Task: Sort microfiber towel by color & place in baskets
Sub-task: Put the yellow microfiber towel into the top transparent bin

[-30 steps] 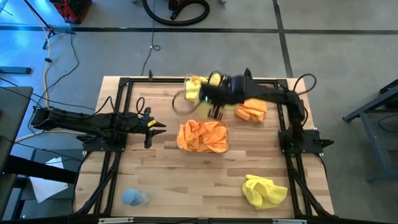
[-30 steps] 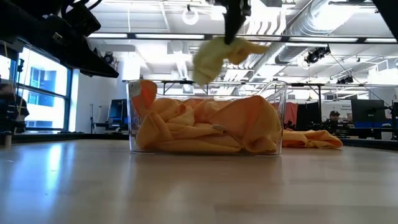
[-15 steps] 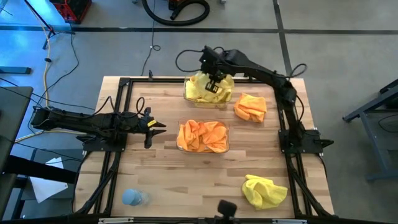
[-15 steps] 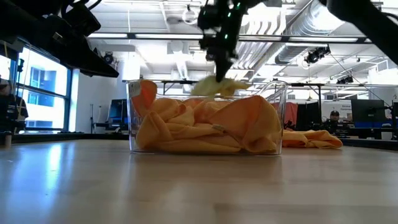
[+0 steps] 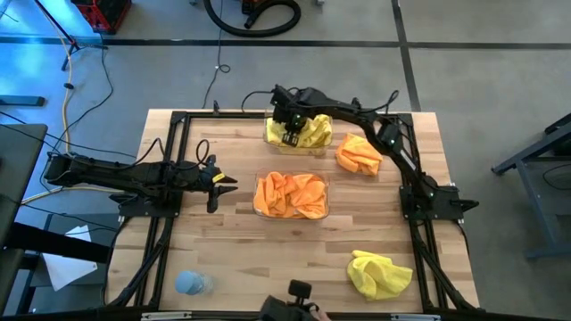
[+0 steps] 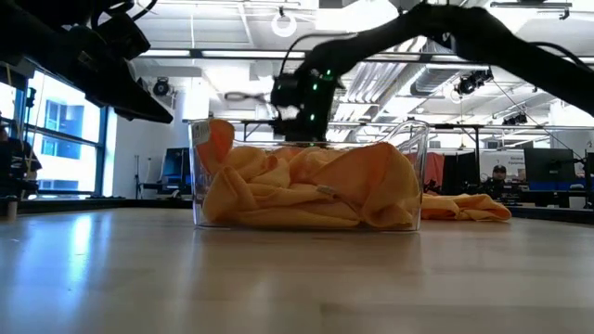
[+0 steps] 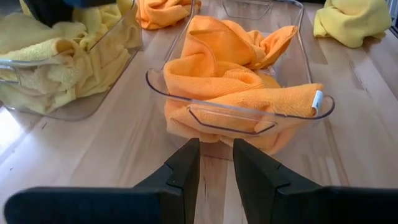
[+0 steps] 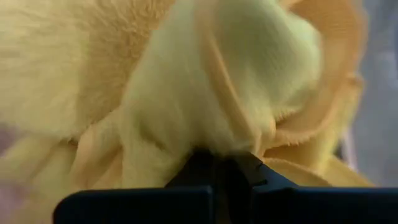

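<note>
With the right gripper (image 5: 290,135) lowered into the twelve-o'clock basket (image 5: 271,139), jaws pinched on a yellow towel (image 5: 314,131), and orange towels (image 5: 290,194) filling the centre basket (image 5: 325,210), one orange towel (image 5: 359,153) at two o'clock and one yellow towel (image 5: 378,274) at five o'clock remain loose on the tabletop (image 5: 241,259), while the left gripper (image 5: 223,183) waits at nine o'clock, jaws slightly parted and empty.

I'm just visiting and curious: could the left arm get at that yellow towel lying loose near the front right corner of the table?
Probably not easily. The left gripper waits at the table's left side, and the loose yellow towel lies far across by the right arm's base. The centre basket stands partly in the way, and the right arm looks better placed.
</note>
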Controlling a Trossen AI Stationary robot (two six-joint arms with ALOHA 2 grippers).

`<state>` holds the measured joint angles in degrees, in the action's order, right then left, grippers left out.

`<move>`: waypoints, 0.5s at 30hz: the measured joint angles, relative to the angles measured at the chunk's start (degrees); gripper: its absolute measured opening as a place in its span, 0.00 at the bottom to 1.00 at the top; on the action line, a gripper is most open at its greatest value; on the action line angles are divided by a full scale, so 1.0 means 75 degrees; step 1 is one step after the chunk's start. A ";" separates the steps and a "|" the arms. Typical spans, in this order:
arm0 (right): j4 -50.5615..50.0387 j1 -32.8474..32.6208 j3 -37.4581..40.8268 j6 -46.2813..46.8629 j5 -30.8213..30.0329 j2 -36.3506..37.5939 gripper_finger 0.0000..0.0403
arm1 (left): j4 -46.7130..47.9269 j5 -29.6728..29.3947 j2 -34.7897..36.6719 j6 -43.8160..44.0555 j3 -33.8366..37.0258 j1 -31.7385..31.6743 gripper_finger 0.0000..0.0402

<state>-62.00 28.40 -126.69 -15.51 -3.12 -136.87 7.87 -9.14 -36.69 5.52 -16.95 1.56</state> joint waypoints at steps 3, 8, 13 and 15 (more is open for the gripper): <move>0.0020 0.0009 -0.0015 0.0091 0.0013 -0.0403 0.00 | 0.0005 0.0002 0.0000 0.0005 -0.0002 -0.0003 0.21; 0.0099 0.0009 -0.0041 0.0472 0.0009 -0.0645 0.07 | 0.0007 0.0002 0.0000 0.0012 -0.0002 0.0000 0.21; 0.0131 0.0008 -0.0228 0.0679 0.0063 -0.0660 0.20 | 0.0007 0.0002 0.0000 0.0012 0.0001 -0.0002 0.21; -0.0061 0.0006 -0.0482 0.0691 0.0097 -0.0692 0.24 | 0.0017 0.0002 0.0000 0.0012 -0.0002 0.0000 0.21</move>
<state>-62.46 28.45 -130.31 -10.33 -2.39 -142.06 8.00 -9.13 -36.69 5.61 -16.97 1.56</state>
